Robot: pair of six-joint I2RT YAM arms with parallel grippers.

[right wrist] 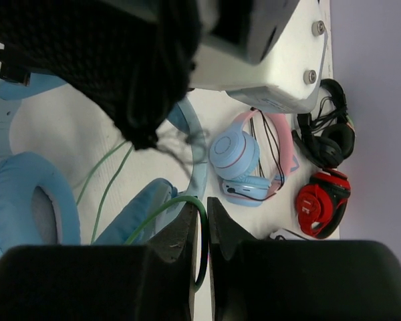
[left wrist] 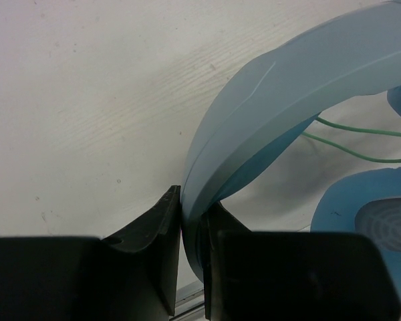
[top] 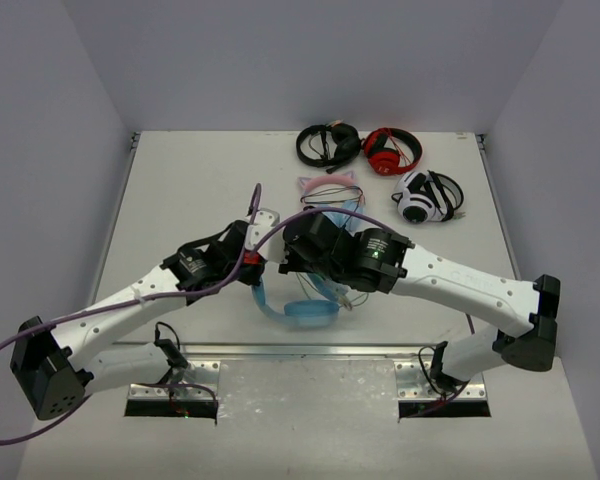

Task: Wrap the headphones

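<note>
The left fingers (left wrist: 168, 224) are clenched on the headband (left wrist: 274, 100) of the headphones (top: 305, 310). The band is held edge-on between the two tips and arches up and to the right of them. A padded cup (left wrist: 381, 214) is seen to the right of these fingers, and two runs of the cable (left wrist: 361, 130) are stretched between band and cup.

The right fingers (right wrist: 187, 234) are closed almost fully, and a loop of the green cable is gripped in the narrow gap between the tips. The blue cups are located left of these fingers. Cat-ear headphones (right wrist: 244, 160) are located just beyond the tips, apart from them. Red headphones (right wrist: 321, 200) and black headphones (right wrist: 331, 137) are located further right on the bench (top: 180, 190).
</note>
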